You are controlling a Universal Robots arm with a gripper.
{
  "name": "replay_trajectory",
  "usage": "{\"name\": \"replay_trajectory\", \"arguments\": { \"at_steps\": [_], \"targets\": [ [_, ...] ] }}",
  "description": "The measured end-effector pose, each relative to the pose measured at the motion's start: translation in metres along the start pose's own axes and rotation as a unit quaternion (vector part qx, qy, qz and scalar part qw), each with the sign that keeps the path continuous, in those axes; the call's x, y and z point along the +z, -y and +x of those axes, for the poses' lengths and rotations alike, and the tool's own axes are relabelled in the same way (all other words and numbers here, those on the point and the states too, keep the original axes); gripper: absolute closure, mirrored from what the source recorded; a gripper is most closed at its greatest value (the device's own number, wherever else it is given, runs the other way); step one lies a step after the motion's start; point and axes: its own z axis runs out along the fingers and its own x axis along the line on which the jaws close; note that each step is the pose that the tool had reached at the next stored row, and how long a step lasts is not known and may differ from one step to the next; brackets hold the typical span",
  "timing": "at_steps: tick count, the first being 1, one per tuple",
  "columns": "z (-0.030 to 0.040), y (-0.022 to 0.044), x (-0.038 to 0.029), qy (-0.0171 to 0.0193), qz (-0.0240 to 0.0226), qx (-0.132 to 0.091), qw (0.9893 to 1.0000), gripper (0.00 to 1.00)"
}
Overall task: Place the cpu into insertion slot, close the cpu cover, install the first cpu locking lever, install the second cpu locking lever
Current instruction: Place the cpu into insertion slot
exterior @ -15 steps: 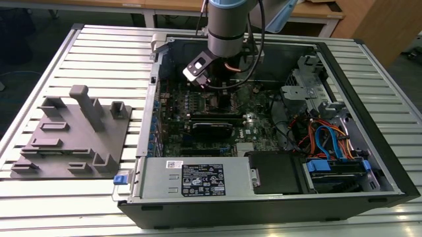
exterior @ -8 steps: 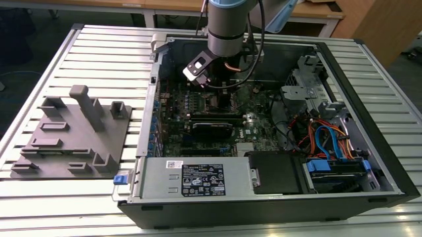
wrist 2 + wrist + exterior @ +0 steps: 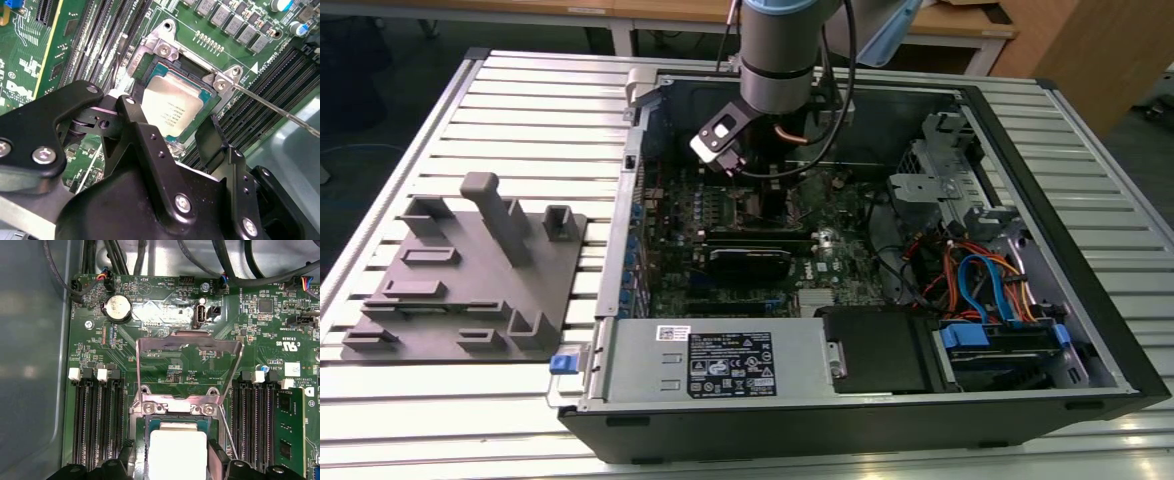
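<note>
we see the cpu (image 3: 170, 107) lying in the insertion slot (image 3: 145, 65) toward the board's far side, with the hand (image 3: 172, 455) spread apart on either side of it. the cpu cover (image 3: 190, 343) stands raised open.

A grey fixture block (image 3: 460, 300) sits on the slatted table (image 3: 454, 425) beside the open computer case (image 3: 854, 432).

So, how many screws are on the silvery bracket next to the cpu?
2. In the first wrist view, one screw sits at one end of the silvery bracket, the other screw at its opposite end, both beside the cpu. Others may be hidden.
</note>
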Motion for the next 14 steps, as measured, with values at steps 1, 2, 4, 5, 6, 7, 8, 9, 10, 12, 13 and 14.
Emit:
{"name": "replay_trajectory", "arguments": {
  "at_steps": [1,2,4,5,6,7,8,9,10,12,13,14],
  "targets": [
    [-0.0001,0.0,0.0001,0.0001,0.0,0.0,1.0,0.33],
    [-0.0001,0.0001,0.0004,0.0001,0.0001,0.0,1.0,0.33],
    [-0.0002,0.0001,0.0007,0.0003,0.0001,0.0,1.0,0.33],
    [-0.0002,0.0,0.0007,0.0004,0.0001,0.0,1.0,0.33],
    [-0.0002,0.0,0.0007,0.0004,0.0001,0.0,1.0,0.33],
    [-0.0002,0.0,0.0006,0.0005,0.0001,0.0,1.0,0.33],
    [-0.0002,0.0,0.0001,0.0005,0.0001,0.0,1.0,0.33],
    [-0.0002,-0.0001,-0.0009,0.0005,0.0001,0.0,1.0,0.33],
    [-0.0002,-0.0001,-0.002,0.0004,0.0,0.0,1.0,0.33],
    [-0.0002,-0.0002,-0.0045,0.0005,0.0001,0.0,1.0,0.33],
    [-0.0003,-0.0003,-0.0059,0.0004,0.0001,0.0,1.0,0.33],
    [-0.0003,-0.0004,-0.0075,0.0005,0.0001,0.0,1.0,0.33]
  ]
}}
